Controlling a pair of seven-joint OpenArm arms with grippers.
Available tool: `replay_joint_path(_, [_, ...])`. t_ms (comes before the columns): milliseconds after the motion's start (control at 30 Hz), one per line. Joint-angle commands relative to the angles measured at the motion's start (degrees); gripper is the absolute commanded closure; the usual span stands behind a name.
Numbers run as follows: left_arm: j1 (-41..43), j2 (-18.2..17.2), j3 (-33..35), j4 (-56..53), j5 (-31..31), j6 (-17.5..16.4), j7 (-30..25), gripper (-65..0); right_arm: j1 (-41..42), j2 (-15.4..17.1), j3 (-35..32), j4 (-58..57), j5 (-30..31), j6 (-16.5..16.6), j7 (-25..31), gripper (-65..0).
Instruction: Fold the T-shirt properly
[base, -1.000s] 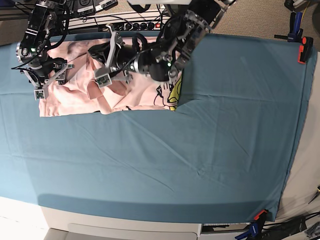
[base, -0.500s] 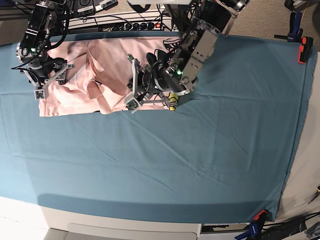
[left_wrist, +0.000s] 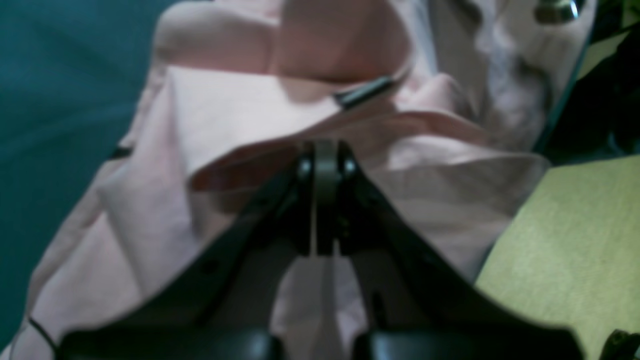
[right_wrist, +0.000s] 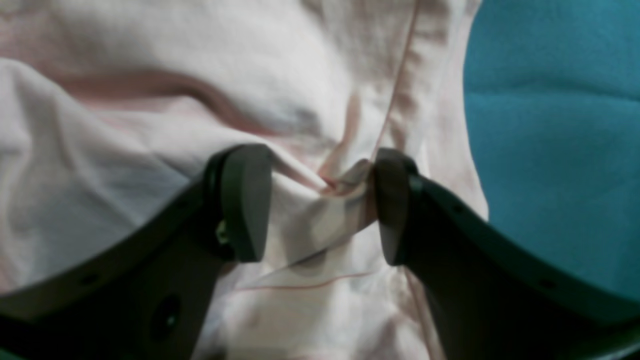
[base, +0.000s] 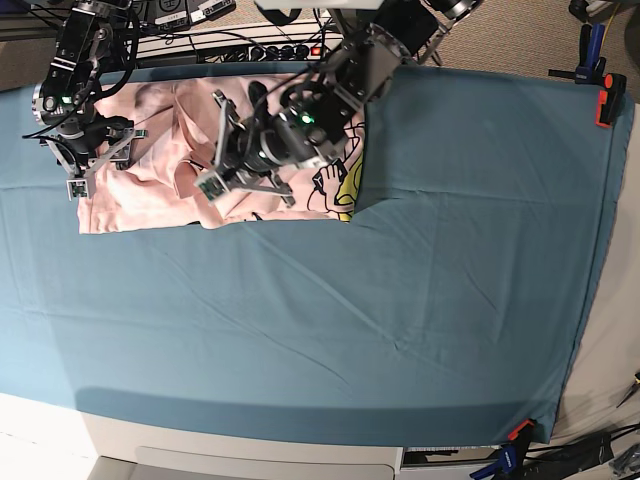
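The pale pink T-shirt (base: 150, 200) lies crumpled at the back left of the teal cloth, with its black-and-yellow print (base: 345, 185) showing at its right edge. My left gripper (base: 213, 150) is shut and sits high over the shirt's middle folds; in the left wrist view (left_wrist: 320, 200) its pads meet above a raised fold (left_wrist: 240, 150), and I cannot tell if cloth is pinched. My right gripper (base: 82, 168) is open at the shirt's left side. In the right wrist view (right_wrist: 320, 207) its fingers (right_wrist: 245, 200) straddle a puckered ridge of the T-shirt (right_wrist: 150, 75) near a seam.
The teal table cloth (base: 400, 300) covers the table. Orange clamps hold it at the back right (base: 606, 100) and front right (base: 518, 432). Cables and a power strip (base: 270, 48) run along the back edge behind the shirt. Bare floor (left_wrist: 565, 240) shows beyond the table edge.
My left gripper swung from the shirt's front right edge back left, over the middle of the shirt, uncovering the print. The right gripper stayed in place.
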Motion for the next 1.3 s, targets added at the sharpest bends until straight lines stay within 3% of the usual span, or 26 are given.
replay_joint_path(0, [-1.1, 1.4, 1.2, 0.9, -0.3, 0.6, -2.7, 0.0, 0.5, 0.9, 0.3, 0.6, 0.4, -0.2, 1.2, -33.2])
replay_joint_path(167, [-1.9, 1.4, 5.2, 0.9, 1.4, 1.0, -5.2, 0.0, 0.5, 1.0, 0.3, 0.7, 0.4, -0.2, 1.3, -33.2])
replay_joint_path(333, [-3.0, 0.9, 4.4, 0.9, 5.6, 1.0, 0.4, 0.0, 0.5, 1.0, 0.3, 0.7, 0.4, -0.2, 1.2, -33.2])
replay_joint_path(567, [-3.1, -6.5, -5.4, 0.9, -1.6, -1.0, -0.1, 0.0, 0.5, 1.0, 0.3, 0.6, 0.4, -0.2, 1.5, -33.2])
replay_joint_path(667, [-2.9, -7.6, -6.5, 0.6, -3.0, -1.3, -1.6, 0.0, 0.8, 0.9, 0.3, 0.7, 0.5, -0.2, 1.8, -33.2])
replay_joint_path(1000, [-8.3, -1.4, -0.7, -15.1, -3.5, -1.4, -3.9, 0.0, 1.9, 0.9, 0.3, 0.6, 0.6, -0.2, 1.2, -33.2])
replay_joint_path(1267, [-12.6, 1.4, -0.1, -15.0, -7.3, -2.8, -0.2, 0.0, 1.9, 0.9, 0.3, 0.6, 0.6, -0.2, 1.4, -33.2])
